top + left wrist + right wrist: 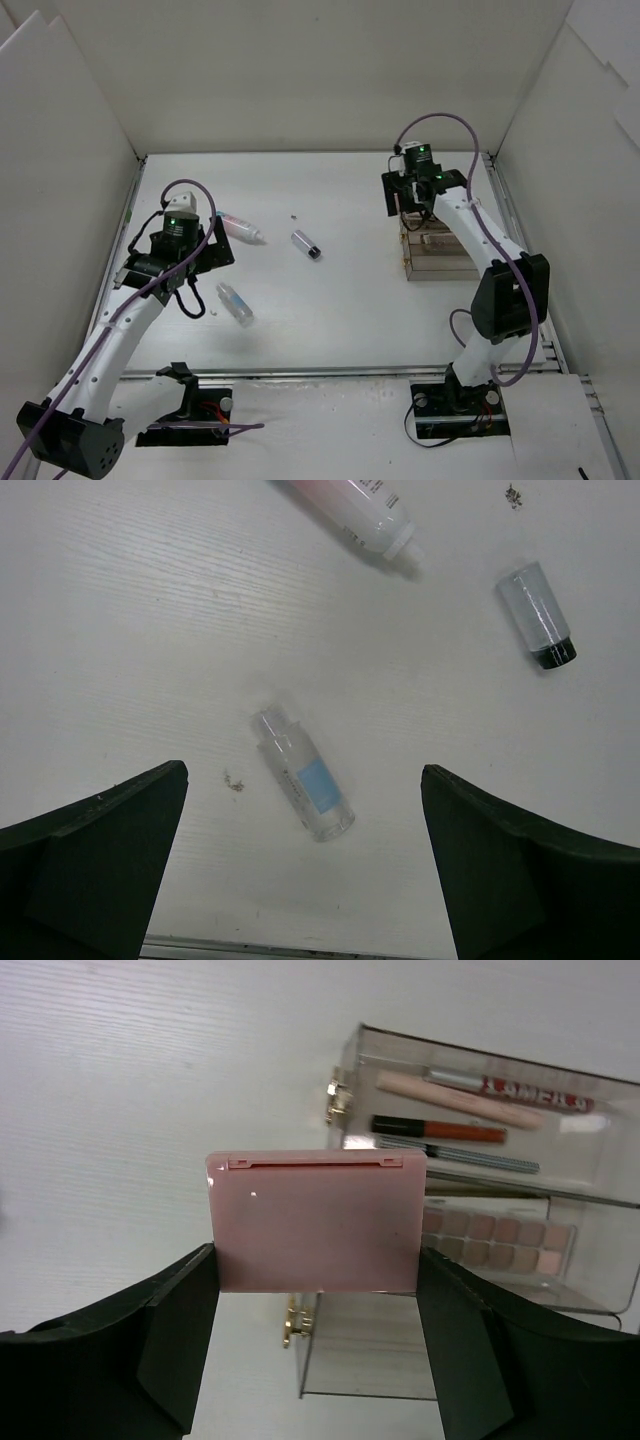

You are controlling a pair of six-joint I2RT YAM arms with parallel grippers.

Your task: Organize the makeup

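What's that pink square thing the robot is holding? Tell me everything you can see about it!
It is a flat pink square case, smooth and a little shiny like plastic, shut, with a thin hinge strip along its far edge. The right end effector pinches its two side edges, one dark finger on each. Its broad face looks toward the wrist camera, and it hides part of the clear acrylic box behind it.

White table (350,320) carries pink bottle (240,228), black-capped vial (305,244), blue-labelled bottle (235,303) and clear box (440,262).
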